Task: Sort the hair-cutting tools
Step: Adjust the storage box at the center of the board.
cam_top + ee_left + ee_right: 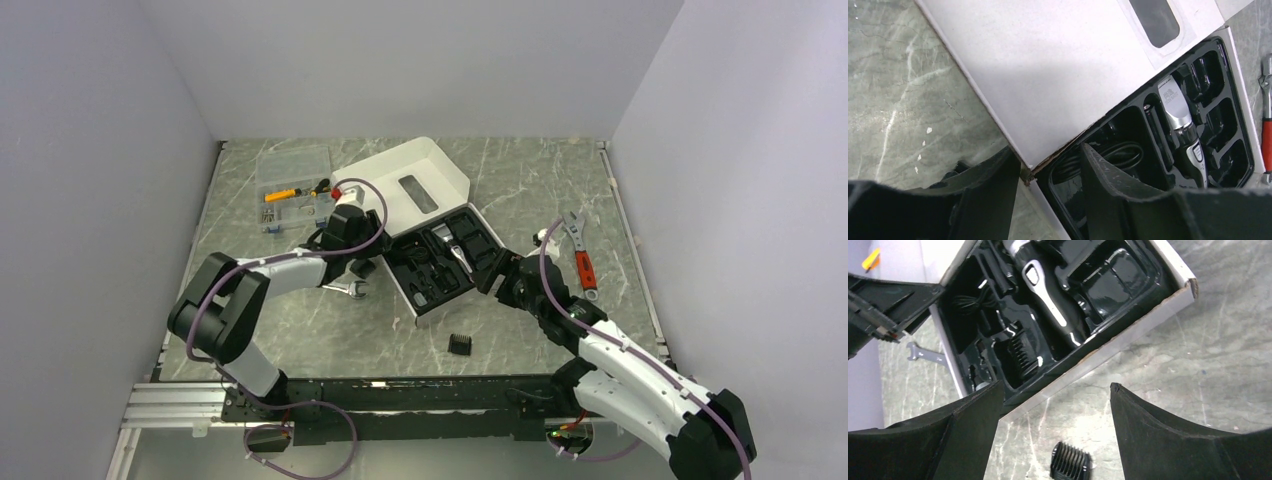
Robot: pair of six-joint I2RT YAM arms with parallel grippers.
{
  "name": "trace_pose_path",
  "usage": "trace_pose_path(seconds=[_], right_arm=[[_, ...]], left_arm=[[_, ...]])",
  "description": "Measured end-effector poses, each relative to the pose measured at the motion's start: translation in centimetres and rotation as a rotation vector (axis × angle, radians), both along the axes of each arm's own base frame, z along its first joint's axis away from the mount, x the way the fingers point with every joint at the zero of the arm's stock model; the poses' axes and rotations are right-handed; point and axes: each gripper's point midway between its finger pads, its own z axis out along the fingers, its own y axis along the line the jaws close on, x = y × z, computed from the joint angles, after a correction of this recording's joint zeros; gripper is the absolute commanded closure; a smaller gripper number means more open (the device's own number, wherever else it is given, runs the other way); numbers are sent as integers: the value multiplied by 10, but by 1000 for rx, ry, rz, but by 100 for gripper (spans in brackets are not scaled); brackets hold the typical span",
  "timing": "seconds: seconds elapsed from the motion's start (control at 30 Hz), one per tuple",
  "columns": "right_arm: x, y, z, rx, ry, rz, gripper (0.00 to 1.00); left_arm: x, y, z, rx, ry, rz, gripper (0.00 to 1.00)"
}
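Note:
The black-and-silver hair clipper [1048, 295] lies in the black insert of the open white box [425, 185]. It also shows in the left wrist view as the clipper [1180, 120]. One black comb attachment [1020, 352] sits in a compartment beside it. Another comb attachment [1071, 462] lies loose on the table [460, 344], in front of the box. My left gripper [1047, 147] straddles the box's left corner, one finger inside the insert and one outside, with a gap still showing. My right gripper [1055, 385] hangs open over the table by the box's near edge, close to the right corner.
A silver open-end wrench [350, 290] lies left of the box, under my left arm. A red-handled adjustable wrench [580, 258] lies to the right. A clear plastic case [293, 185] with small tools stands at the back left. The box lid [1048, 65] lies flat, opened away from me.

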Motion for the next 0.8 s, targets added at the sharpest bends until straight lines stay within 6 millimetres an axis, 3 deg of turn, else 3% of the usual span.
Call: trace_pose_path(seconds=[0.13,0.3,0.63,0.73,0.8], right_arm=[[1,-8,-13,-15,24,-28,20],[3,-13,-21,-26,48,-53,20],[3,-23,-38,-50,80,-92,20],[3,-25,-46,-67,103,-96,20],[3,-25,-50,-77,117,-97,20]], left_arm=[[-9,-5,-5,5,-31,-9,53],[-45,-25,-3,63,-75,-80,54],[-82,-28,25,144,-213,-85,55],[-92,-26,17,176,-213,-85,55],[-100,-21,5,208,-194,-89,48]])
